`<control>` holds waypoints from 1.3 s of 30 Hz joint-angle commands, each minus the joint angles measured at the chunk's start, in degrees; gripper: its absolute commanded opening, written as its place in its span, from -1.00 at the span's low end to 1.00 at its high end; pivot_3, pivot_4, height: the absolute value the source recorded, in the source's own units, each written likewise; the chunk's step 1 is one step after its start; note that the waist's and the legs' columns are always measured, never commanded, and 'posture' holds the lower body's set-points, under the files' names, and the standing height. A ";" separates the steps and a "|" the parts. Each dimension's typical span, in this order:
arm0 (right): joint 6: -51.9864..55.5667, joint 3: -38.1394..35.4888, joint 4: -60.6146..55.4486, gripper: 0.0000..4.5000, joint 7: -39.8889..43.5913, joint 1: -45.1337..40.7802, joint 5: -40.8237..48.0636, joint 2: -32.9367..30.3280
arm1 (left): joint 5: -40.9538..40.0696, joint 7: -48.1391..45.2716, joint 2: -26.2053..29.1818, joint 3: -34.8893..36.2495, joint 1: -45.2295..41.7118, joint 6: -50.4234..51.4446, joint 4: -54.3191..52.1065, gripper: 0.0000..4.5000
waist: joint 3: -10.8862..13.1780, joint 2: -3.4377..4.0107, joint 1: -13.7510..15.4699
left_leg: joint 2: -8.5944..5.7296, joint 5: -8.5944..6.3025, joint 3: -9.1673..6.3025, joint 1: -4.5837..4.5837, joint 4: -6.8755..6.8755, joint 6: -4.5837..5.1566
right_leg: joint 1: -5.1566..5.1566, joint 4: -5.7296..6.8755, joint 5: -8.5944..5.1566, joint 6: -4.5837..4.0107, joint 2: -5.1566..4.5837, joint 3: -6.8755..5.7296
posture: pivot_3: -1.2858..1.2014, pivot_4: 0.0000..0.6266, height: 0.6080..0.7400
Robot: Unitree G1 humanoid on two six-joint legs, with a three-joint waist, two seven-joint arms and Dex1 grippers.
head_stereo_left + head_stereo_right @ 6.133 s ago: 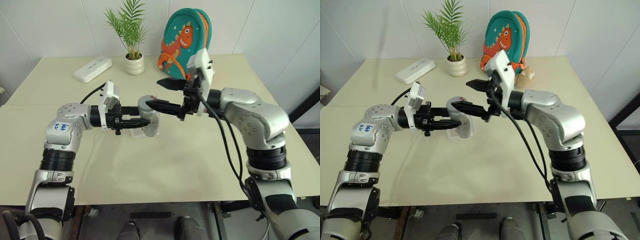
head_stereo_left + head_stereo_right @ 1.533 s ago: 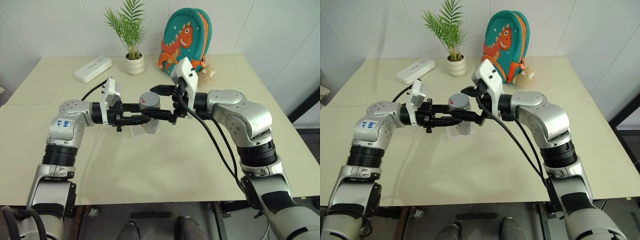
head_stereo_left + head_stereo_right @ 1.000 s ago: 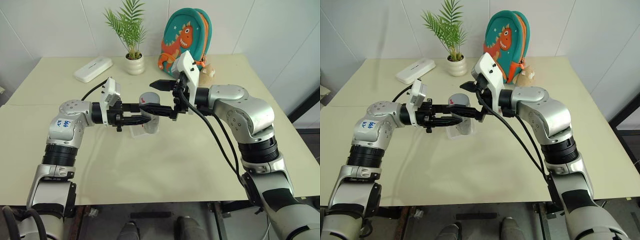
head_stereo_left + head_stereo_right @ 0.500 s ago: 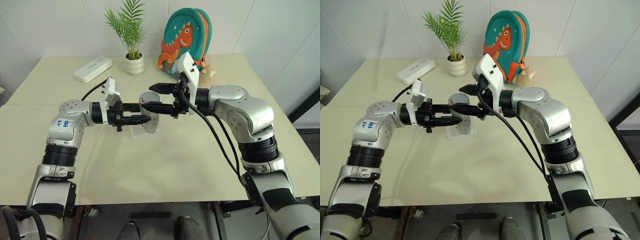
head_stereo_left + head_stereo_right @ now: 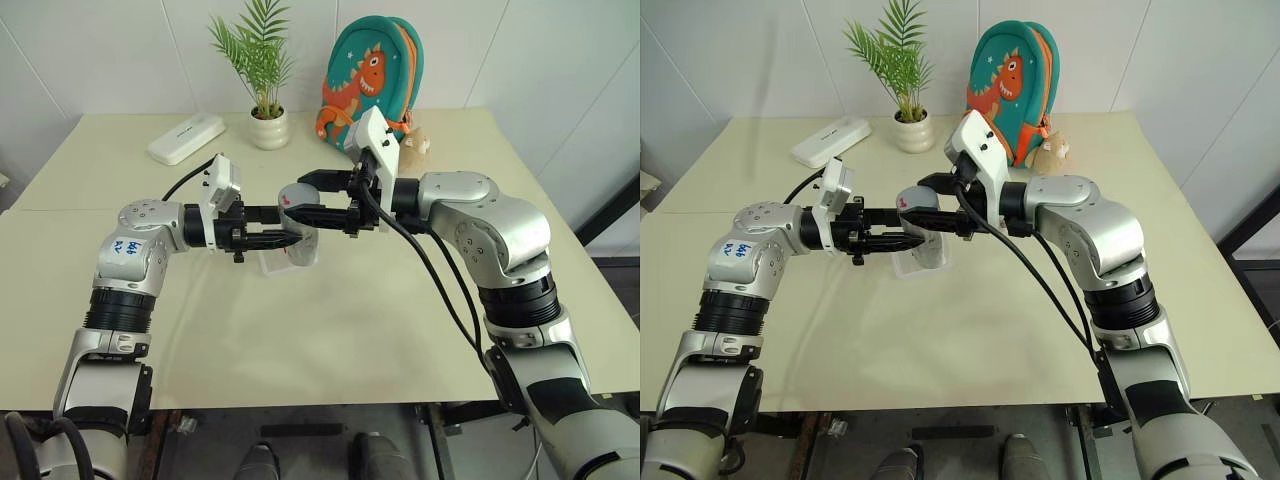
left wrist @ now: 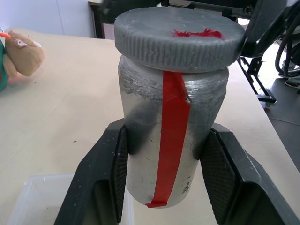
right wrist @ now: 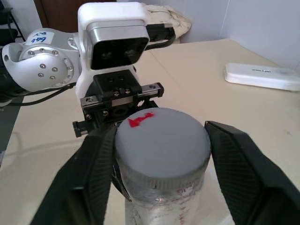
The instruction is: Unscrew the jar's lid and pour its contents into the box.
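- The jar is held upright above the table, directly over the box.
- The lid sits on top of the jar.
- The left gripper reaches the jar from its left.
- The right gripper reaches the lid from the jar's right.
- The plant pot, the oblong case and the dinosaur backpack stand well behind the jar.

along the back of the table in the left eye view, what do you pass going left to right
white oblong case → potted plant → dinosaur backpack → small plush toy
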 commanded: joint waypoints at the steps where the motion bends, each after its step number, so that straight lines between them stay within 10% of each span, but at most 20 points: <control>1: -0.31 -0.46 -2.11 0.21 0.23 -0.46 0.27 -0.41 | 0.03 -0.04 0.21 0.80 -0.67 -1.07 -1.46 -0.17 | 0.00 0.00 0.01 | 0.00 0.00 0.00 0.00 0.00 0.00 | 0.00 0.00 0.00 0.00 0.00 0.00 | 0.03 -0.52 1.00; 39: -3.38 -1.27 1.76 0.16 2.70 -4.40 -1.84 -1.33 | 0.88 -1.07 0.07 -0.55 -0.57 -1.19 -0.62 -0.17 | 0.00 0.00 0.01 | 0.00 0.00 0.00 0.00 0.01 0.00 | 0.00 0.00 0.00 0.00 0.00 0.00 | 0.03 -0.52 1.00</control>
